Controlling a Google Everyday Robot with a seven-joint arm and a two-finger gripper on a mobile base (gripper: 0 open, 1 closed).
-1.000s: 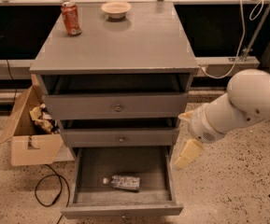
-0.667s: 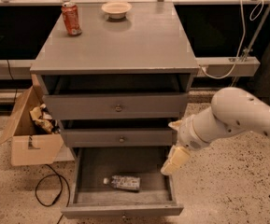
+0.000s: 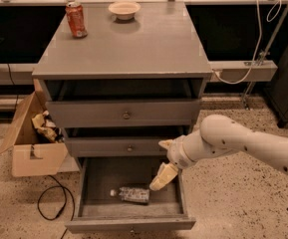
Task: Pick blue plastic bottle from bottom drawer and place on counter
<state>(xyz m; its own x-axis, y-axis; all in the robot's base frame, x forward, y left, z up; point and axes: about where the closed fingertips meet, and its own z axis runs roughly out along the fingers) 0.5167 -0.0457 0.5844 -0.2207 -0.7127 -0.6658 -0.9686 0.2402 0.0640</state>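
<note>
The blue plastic bottle (image 3: 132,194) lies on its side on the floor of the open bottom drawer (image 3: 128,224), white cap to the left. My gripper (image 3: 162,161) hangs over the drawer's right part, above and to the right of the bottle, not touching it. Its fingers are spread, the lower fingertip (image 3: 162,177) pointing down into the drawer. The grey counter (image 3: 133,49) is the cabinet's top.
An orange-red soda can (image 3: 76,20) and a small white bowl (image 3: 124,9) stand at the back of the counter. The two upper drawers are slightly open. A cardboard box (image 3: 31,143) and a black cable (image 3: 51,203) lie on the floor at left.
My arm has moved left and down, bringing the gripper from beside the cabinet's right edge to over the open bottom drawer. The bottle has not moved.
</note>
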